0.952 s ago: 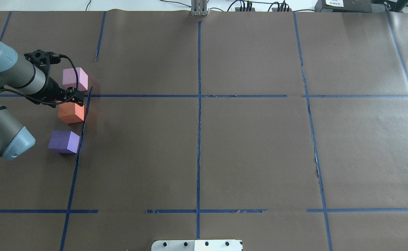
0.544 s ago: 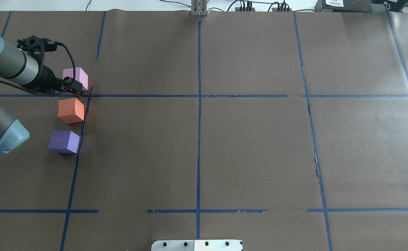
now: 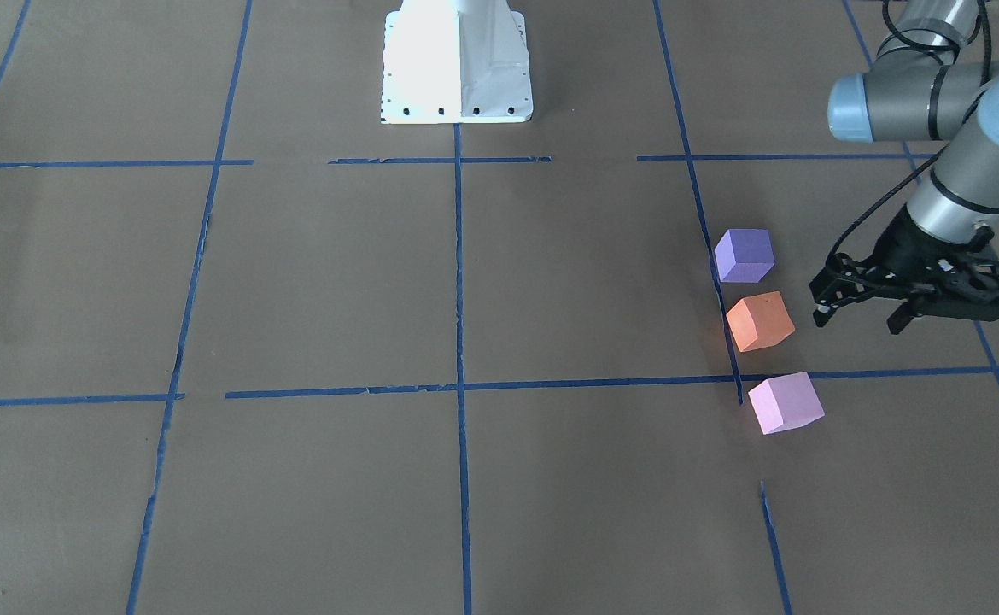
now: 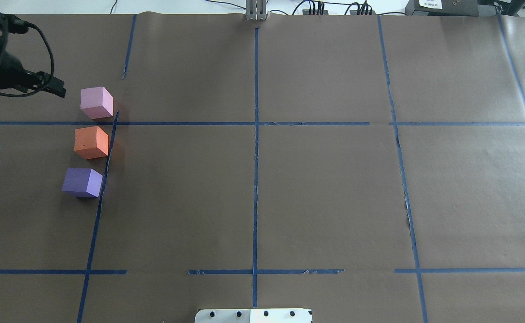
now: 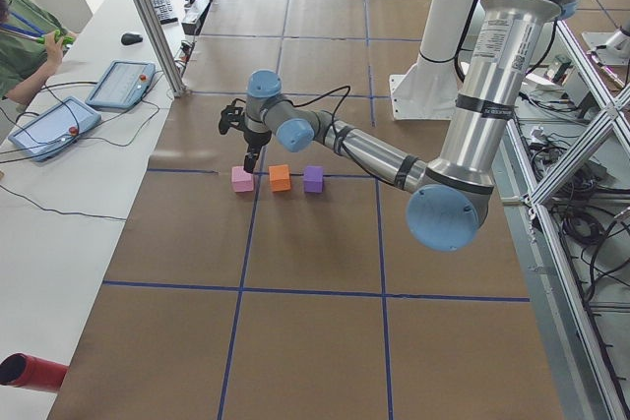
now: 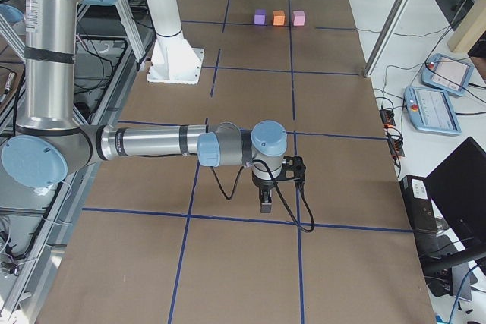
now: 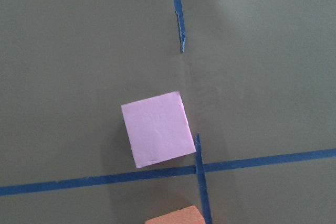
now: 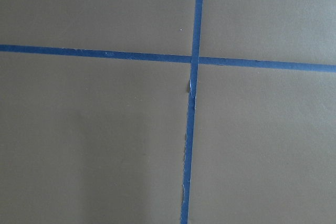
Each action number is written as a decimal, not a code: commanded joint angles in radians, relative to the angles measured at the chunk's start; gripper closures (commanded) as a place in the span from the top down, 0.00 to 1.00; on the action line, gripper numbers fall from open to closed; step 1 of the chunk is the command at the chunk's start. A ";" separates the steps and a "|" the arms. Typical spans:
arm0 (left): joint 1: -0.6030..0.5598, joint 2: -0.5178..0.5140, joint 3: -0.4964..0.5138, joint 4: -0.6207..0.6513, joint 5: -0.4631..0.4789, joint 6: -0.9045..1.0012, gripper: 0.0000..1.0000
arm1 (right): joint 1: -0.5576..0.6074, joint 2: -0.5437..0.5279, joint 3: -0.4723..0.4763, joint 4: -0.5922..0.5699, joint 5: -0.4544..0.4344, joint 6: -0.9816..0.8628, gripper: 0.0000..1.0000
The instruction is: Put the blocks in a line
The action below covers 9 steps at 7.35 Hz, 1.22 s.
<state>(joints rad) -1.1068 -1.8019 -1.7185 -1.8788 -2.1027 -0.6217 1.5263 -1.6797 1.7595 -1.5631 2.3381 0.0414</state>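
The left fingers (image 3: 896,321) stand wide apart with nothing between them, hanging over the desk (image 4: 325,188) just beside the row of blocks, on the side away from the desk's middle. In the overhead view they sit apart from the pink block (image 4: 96,102), touching none of the three. The left wrist view looks straight down on the pink block (image 7: 157,128), with a corner of the orange block (image 7: 176,216) at its bottom edge. The three blocks lie in a short row near the robot's left end of the desk, each on the brown paper with a small gap to the next: pink farthest from the robot, the orange block (image 4: 91,142) in the middle, the purple block (image 4: 82,182) nearest. A blue tape (image 4: 105,166) line runs just beside the row, and a crossing line passes between pink and orange. The right fingers (image 6: 265,204) point down near a tape crossing at the far end, well apart from the blocks; whether they are spread or closed I cannot tell.
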 commanded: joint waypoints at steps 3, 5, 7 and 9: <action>-0.258 0.059 0.014 0.182 -0.028 0.435 1.00 | 0.000 0.000 0.000 0.000 0.000 0.000 1.00; -0.359 0.071 0.144 0.214 -0.177 0.613 1.00 | 0.000 0.000 0.000 0.000 0.000 0.000 1.00; -0.442 0.091 0.217 0.217 -0.203 0.691 1.00 | 0.000 0.000 0.000 0.000 0.000 0.000 1.00; -0.472 0.156 0.234 0.217 -0.217 0.785 1.00 | 0.000 0.000 0.000 0.000 0.000 0.000 1.00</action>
<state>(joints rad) -1.5580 -1.6798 -1.4971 -1.6631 -2.3078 0.1062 1.5263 -1.6797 1.7595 -1.5631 2.3378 0.0414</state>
